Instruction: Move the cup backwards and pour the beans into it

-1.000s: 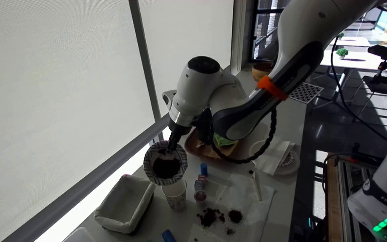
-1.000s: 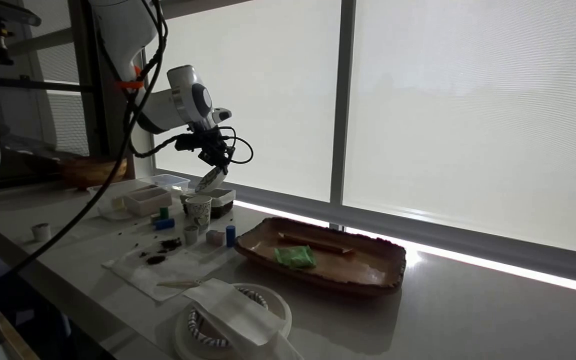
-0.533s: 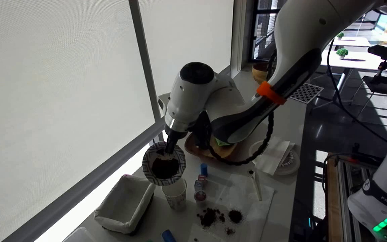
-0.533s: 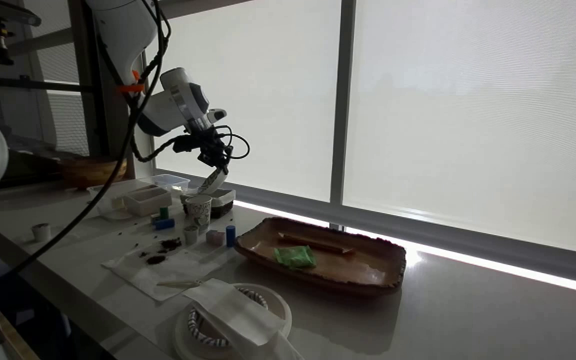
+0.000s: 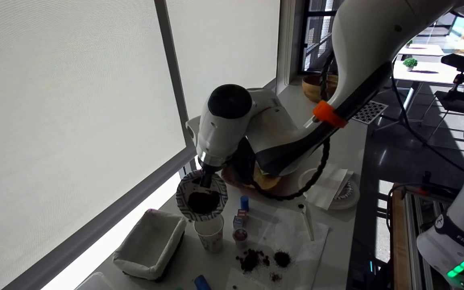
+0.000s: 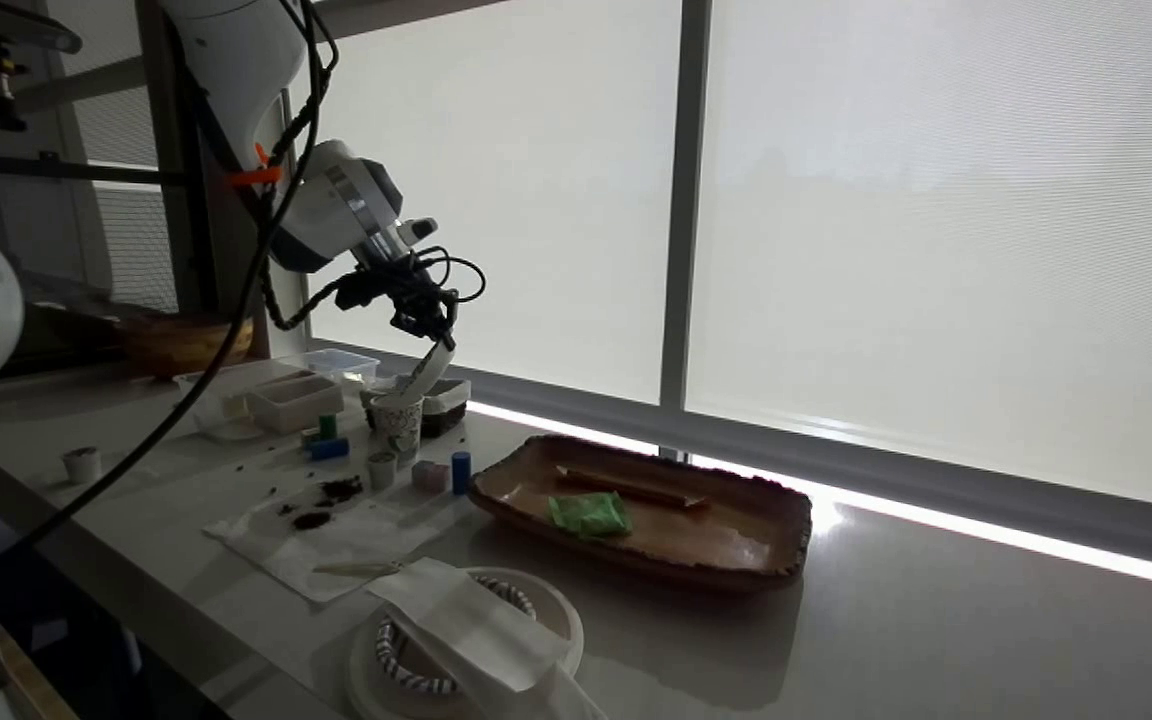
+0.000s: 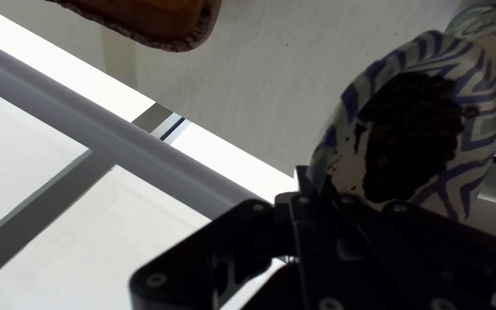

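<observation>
1. Paper bowl, geometric print, hangs tilted; gripper pinches its rim near 12 o'clock (12 = top of view), jaws together but for the thin wall.
2. Beans: dark, lumpy heap in the bowl; crumbs cling to the inner wall by the gripper.
3. Cup: printed paper, upright on tabletop, at the bowl's 6 o'clock in an exterior view; whether touching, cannot tell. Cup floor hidden.
4. Basket, pale cloth-like lining: cup's 9 o'clock.
5. White sheet: dark piles on it, cup's 4 o'clock.
6. Wooden tray, rough-edged, holds a green packet; cup's 4 o'clock in an exterior view.
7. "FRANKA" on arm base; print on little boxes too small to read.
</observation>
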{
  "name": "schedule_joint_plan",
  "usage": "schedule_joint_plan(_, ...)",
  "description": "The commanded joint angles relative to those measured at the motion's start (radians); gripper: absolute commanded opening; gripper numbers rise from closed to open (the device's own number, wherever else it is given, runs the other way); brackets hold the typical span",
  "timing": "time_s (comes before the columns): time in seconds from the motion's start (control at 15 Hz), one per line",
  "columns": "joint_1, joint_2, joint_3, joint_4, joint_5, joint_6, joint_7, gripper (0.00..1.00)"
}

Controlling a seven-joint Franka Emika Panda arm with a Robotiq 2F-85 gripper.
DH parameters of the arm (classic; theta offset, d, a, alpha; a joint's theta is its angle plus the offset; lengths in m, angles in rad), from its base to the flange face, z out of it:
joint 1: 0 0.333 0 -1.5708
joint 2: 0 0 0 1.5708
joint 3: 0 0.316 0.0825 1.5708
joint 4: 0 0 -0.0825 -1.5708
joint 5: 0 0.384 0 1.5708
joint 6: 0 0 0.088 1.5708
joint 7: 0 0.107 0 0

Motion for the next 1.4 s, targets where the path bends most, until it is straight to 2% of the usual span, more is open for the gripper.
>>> schedule_joint_plan(0.0, -0.007, -0.022, 0.030, -0.011, -0.070, -0.067, 0.071, 0.01)
schedule_joint_plan(0.47, -0.012, -0.043, 0.083, -0.013, -0.191, -0.163, 0.163, 0.01)
schedule_joint_plan(0.93, -0.018, -0.045, 0.142, -0.006, -0.244, -0.253, 0.196, 0.01)
schedule_joint_plan(1.33, -0.020, -0.042, 0.164, 0.000, -0.292, -0.292, 0.250, 0.01)
